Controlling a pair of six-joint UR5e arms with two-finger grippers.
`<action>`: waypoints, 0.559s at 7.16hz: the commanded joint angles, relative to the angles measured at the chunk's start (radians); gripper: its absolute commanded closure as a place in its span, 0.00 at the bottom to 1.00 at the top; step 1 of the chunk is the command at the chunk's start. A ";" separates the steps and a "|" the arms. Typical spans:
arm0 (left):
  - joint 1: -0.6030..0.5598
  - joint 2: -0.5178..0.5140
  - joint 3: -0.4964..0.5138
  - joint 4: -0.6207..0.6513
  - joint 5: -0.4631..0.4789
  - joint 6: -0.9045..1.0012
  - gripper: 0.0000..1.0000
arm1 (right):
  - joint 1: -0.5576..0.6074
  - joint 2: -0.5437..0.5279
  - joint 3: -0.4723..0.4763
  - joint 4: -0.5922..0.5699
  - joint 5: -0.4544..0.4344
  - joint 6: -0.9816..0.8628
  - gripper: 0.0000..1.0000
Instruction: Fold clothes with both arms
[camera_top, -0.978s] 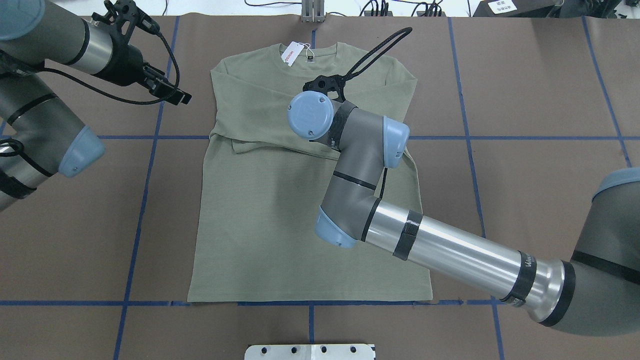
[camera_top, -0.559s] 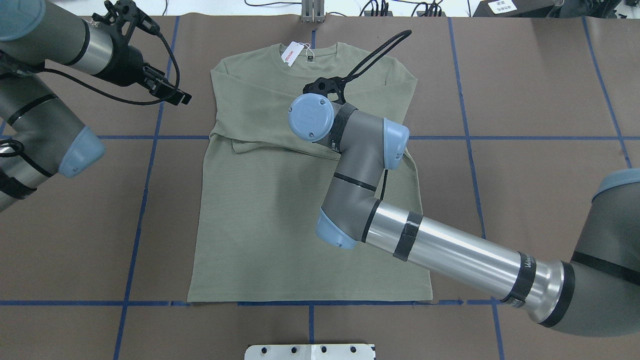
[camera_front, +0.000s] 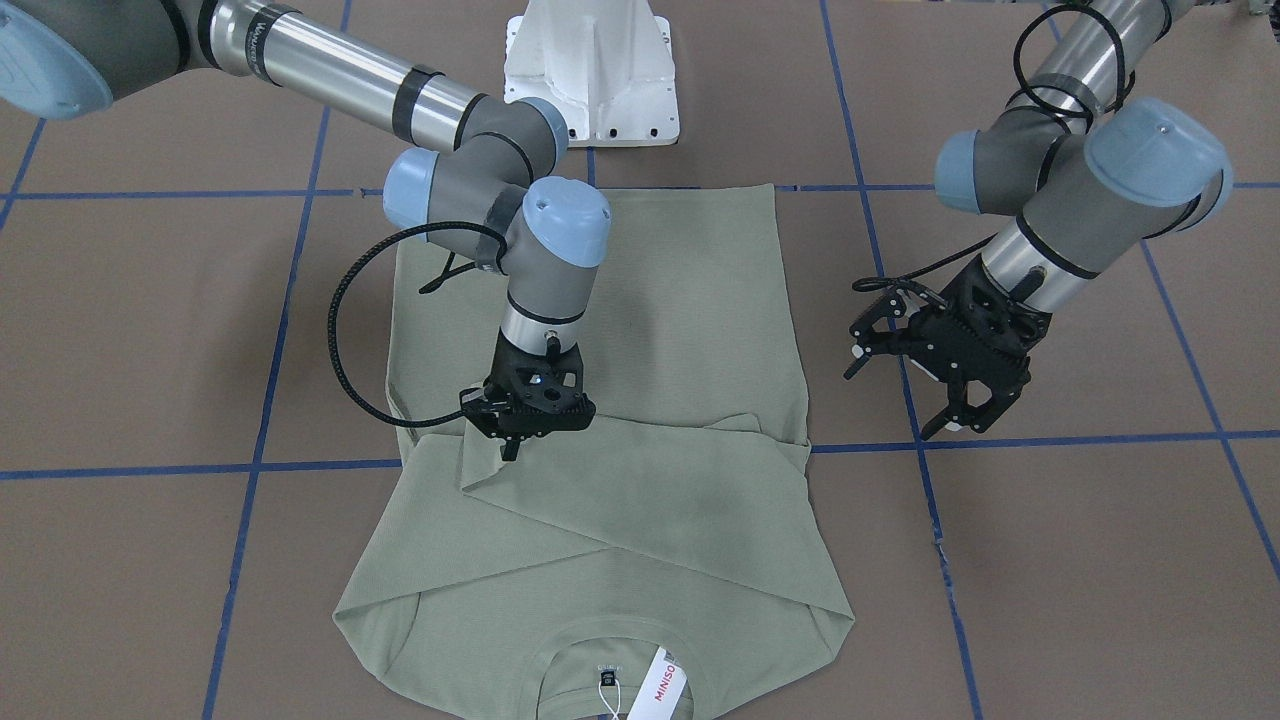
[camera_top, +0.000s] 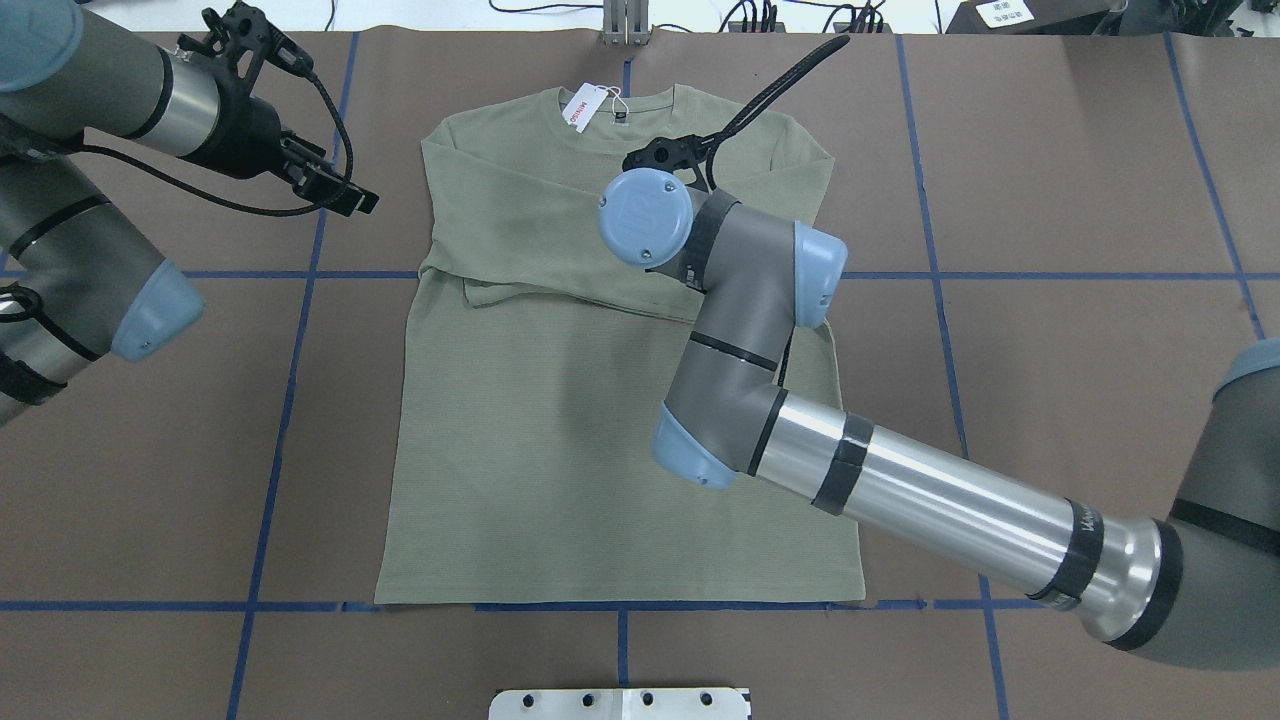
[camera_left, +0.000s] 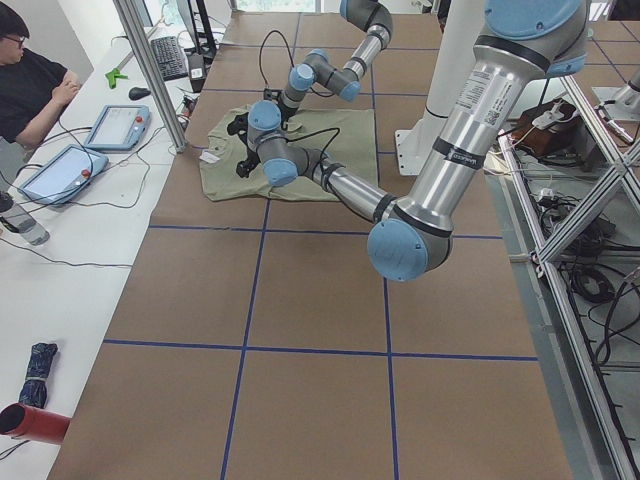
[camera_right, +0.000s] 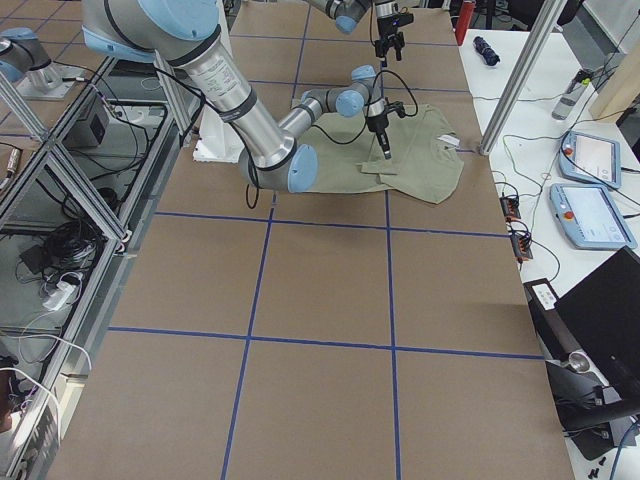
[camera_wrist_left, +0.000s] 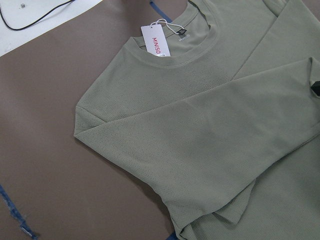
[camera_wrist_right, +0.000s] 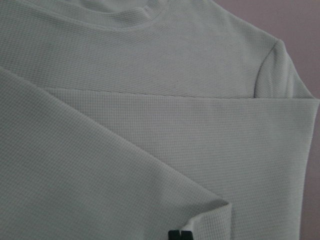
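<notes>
green shirt (camera_top: 520, 450) lay flat mid-table, sleeves (camera_top: 520, 205) crossed. right gripper (camera_front: 512, 448), jaws narrow, sat at a cuff (camera_front: 475, 470) — pulling away could snag and undo the fold. left gripper (camera_front: 955, 425) hovered wide open, left of it.

The white hang tag (camera_wrist_left: 156, 41) reads "MINISO" in red.

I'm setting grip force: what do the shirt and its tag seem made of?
The shirt looks like a soft, matte knit, maybe cotton: a fine waffle grid shows close up. The tag looks like smooth white card, lying flat with red print.
</notes>
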 joint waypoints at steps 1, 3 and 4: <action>0.000 0.003 -0.001 -0.003 0.000 -0.002 0.00 | 0.041 -0.138 0.157 -0.027 0.004 -0.108 1.00; 0.000 0.001 -0.003 -0.003 0.000 -0.002 0.00 | 0.067 -0.164 0.158 -0.015 0.000 -0.182 1.00; 0.000 0.002 -0.007 -0.003 0.000 -0.002 0.00 | 0.075 -0.164 0.156 -0.003 0.000 -0.187 1.00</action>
